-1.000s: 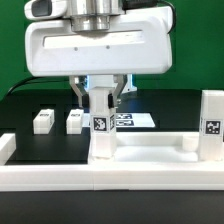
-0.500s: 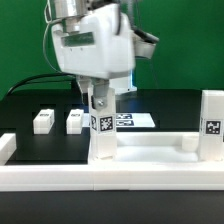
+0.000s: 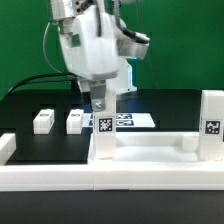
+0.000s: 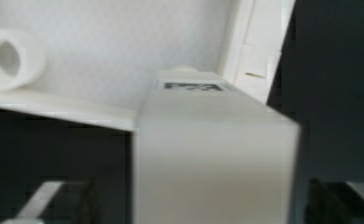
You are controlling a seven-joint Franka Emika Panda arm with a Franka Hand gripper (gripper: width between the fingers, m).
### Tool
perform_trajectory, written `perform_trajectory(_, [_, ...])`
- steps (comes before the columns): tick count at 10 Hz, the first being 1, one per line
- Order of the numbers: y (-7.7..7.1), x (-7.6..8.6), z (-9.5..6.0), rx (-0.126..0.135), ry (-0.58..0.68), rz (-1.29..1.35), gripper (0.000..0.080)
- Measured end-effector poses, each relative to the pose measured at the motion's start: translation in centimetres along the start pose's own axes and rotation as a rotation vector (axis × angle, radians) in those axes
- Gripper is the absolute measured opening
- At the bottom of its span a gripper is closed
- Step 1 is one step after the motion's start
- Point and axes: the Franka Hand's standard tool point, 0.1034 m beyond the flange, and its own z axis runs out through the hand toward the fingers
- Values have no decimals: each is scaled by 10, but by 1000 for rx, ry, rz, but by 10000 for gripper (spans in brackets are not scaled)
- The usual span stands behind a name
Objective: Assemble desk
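The white rimmed tabletop point(image 3: 150, 152) lies across the front, with a round socket point(image 3: 186, 143) near its right end. One tagged leg post point(image 3: 103, 135) stands upright in it. My gripper point(image 3: 101, 103) hangs over that post's top, open, with a finger on each side. In the wrist view the leg post point(image 4: 205, 150) fills the middle and dark gaps separate it from both fingertips point(image 4: 47, 200); the gripper point(image 4: 200, 208) holds nothing. A second leg post point(image 3: 212, 120) stands at the exterior view's right. Two more leg posts point(image 3: 43, 121) point(image 3: 76, 121) lie on the black table behind.
The marker board point(image 3: 138, 120) lies flat behind the standing post. A long white barrier wall point(image 3: 110, 180) runs along the front below the tabletop. A round socket point(image 4: 5, 55) of the tabletop shows in the wrist view.
The hand has turned about the post over the last second. Its jaws have spread apart and let go of the upright leg post, which stays standing.
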Motion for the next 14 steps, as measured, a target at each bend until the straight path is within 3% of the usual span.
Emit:
perform_trajectory(1, [-2,-6,2,-10,-16,-225,637])
perform_trajectory(3, [-1,-7,-6,24,22,-333,648])
perform_trajectory(6, [1,-7,-4,16,25,-504,649])
perform_trajectory(8, [-3,-19,1,-42,59,-914,649])
perform_trajectory(9, [-9,-22,-1,-54,52,-1045,649])
perform_trajectory(11, [-6,-18,-1,-56,54,-1027,649])
perform_trajectory(13, [-6,-18,-1,-56,54,-1011,405])
perform_trajectory(14, [-6,-18,0,-54,55,-969,405])
